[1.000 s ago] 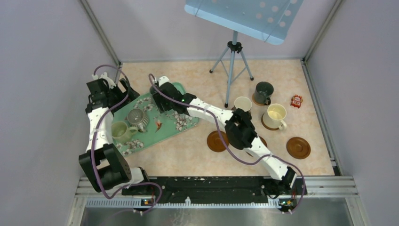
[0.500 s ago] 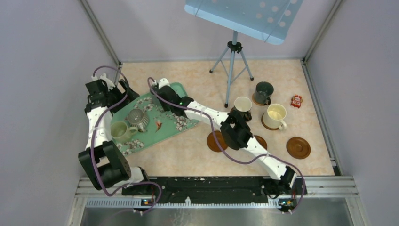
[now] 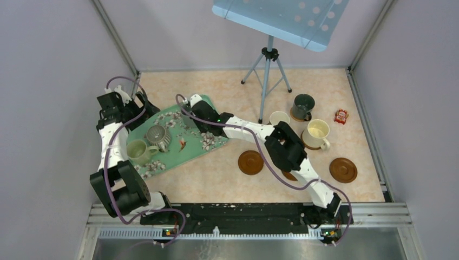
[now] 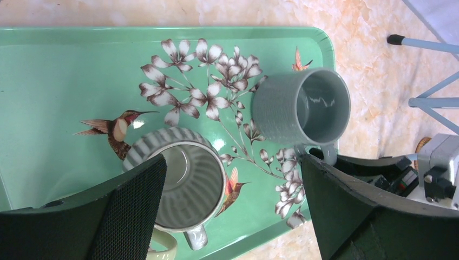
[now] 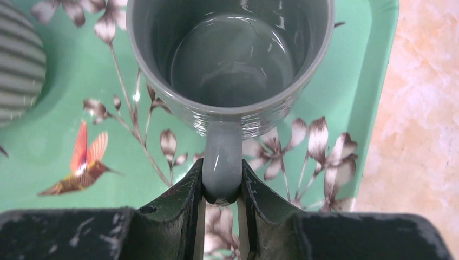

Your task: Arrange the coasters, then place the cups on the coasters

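On the green floral tray (image 3: 189,149) stands a grey-blue cup (image 5: 230,54). My right gripper (image 5: 222,189) is shut on its handle (image 5: 222,160), low over the tray's far right corner. The ribbed grey cup (image 4: 178,184) and the pale green cup (image 3: 138,151) also stand on the tray. My left gripper (image 4: 233,162) hangs open above the tray's back left edge, beyond the ribbed cup, holding nothing. Right of the tray, the dark green cup (image 3: 303,105), the cream-white cup (image 3: 316,132) and the dark cup with a cream inside (image 3: 280,118) each sit on a coaster. Two bare coasters (image 3: 250,162) (image 3: 343,169) lie near the front.
A tripod (image 3: 268,76) with a blue board on top stands at the back centre. A small red packet (image 3: 340,116) lies at the far right. My right forearm crosses above a third coaster (image 3: 289,174), hiding most of it. Walls close in both sides.
My right gripper has closed onto the grey-blue cup's handle, and the right arm's elbow has swung to the right. The left arm has stayed put.
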Controlling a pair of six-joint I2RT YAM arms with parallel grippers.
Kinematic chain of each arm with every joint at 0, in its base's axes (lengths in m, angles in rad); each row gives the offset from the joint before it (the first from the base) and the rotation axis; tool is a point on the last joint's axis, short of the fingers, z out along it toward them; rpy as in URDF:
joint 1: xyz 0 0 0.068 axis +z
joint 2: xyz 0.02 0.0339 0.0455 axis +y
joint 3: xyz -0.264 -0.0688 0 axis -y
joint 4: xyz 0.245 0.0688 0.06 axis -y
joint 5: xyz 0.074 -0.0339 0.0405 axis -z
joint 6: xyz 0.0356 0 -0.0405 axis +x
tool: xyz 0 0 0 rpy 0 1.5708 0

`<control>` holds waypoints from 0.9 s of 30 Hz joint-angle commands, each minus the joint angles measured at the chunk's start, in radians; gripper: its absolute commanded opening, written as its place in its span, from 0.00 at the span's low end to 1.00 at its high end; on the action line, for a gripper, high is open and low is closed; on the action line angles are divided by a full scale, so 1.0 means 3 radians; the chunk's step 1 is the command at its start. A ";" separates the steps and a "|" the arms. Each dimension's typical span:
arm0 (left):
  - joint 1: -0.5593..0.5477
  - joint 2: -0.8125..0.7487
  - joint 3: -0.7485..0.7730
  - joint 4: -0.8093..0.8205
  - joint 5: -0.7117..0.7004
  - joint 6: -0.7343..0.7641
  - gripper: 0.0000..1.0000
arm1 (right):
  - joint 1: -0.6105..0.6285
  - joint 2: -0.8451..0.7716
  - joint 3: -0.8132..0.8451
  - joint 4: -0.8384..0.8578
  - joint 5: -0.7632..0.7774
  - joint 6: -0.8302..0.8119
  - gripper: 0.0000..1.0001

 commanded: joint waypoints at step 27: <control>0.0105 -0.0014 0.0026 -0.0006 0.0258 -0.0031 0.99 | -0.0111 -0.0066 0.0210 -0.0960 -0.0633 -0.0278 0.44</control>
